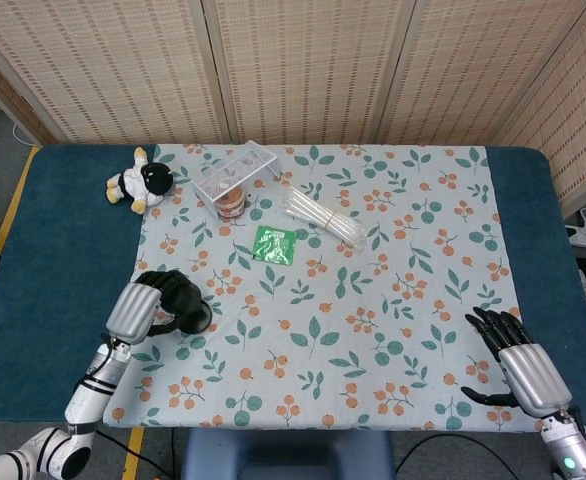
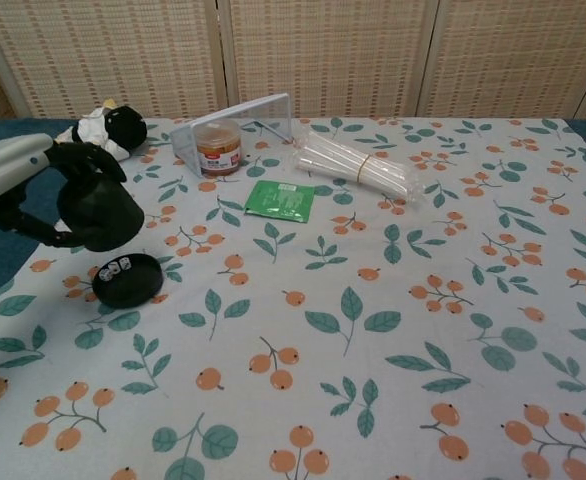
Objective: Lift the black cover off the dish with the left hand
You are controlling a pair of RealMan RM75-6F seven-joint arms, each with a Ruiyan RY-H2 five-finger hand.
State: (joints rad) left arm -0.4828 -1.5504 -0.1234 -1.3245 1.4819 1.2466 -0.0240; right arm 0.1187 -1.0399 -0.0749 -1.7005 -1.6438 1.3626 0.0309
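Left hand point(image 2: 48, 190) grasping black cover point(image 2: 100, 210), fingers wrapped over its top. Cover held clear above dish point(image 2: 128, 280), offset slightly up-left of it in chest view, gap visible between them. Dish on table point(image 2: 393, 330), small white dice point(image 2: 115, 267) exposed inside. Right hand point(image 1: 518, 365) released, fingers spread, resting at far right table edge, well apart. Lift judged essentially done.
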